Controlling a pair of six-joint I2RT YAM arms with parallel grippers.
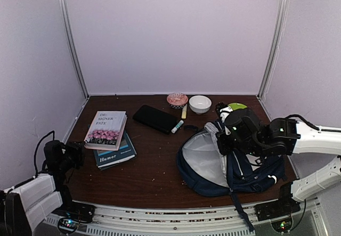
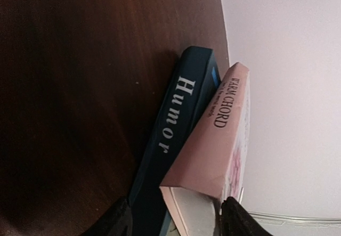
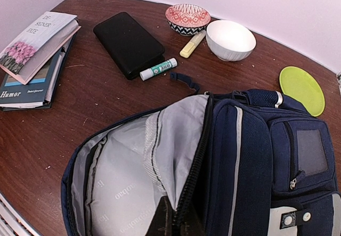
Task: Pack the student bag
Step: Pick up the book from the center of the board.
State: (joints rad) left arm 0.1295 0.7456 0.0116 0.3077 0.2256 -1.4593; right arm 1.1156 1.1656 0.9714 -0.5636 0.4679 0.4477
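While the right jaws pinch the open student bag [image 3: 250,156] at its zipper, left jaws sit spread wide facing two books [image 2: 170,120].

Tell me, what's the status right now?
Left gripper open, by the books. Right gripper shut on bag rim. Bag unzipped, mouth unblocked.

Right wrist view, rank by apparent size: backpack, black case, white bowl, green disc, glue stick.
1. student bag, also nearest the camera
2. black case
3. white bowl and green disc: look about alike, so not ranked against each other
4. glue stick
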